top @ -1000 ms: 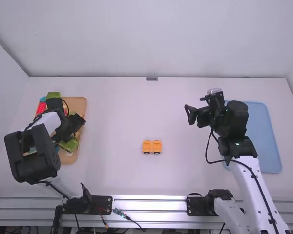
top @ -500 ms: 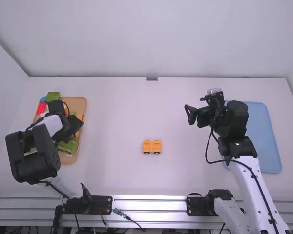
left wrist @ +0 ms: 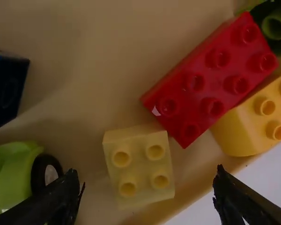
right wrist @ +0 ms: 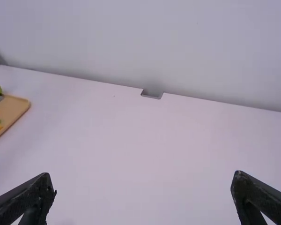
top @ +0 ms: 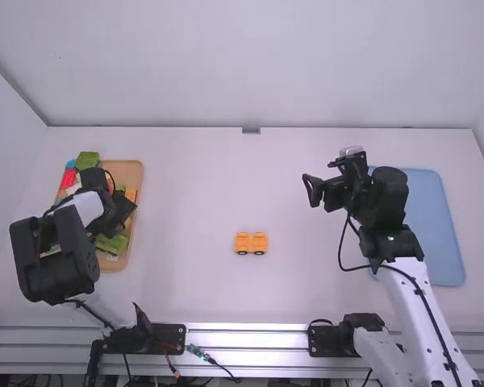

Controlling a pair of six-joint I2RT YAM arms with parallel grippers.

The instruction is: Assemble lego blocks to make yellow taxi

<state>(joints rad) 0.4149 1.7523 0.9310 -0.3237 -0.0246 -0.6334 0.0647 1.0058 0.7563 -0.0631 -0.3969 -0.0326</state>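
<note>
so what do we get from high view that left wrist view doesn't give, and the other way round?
High view adds: orange wheeled piece standing mid-table, blue tray on the right, right arm.

Left wrist view adds, as close-up detail: pale yellow block with four studs, red block with eight, light green wheeled piece, and the left pincer's fingers, open.

Both: tan tray with blocks in it, white table, some part of the left pincer.
</note>
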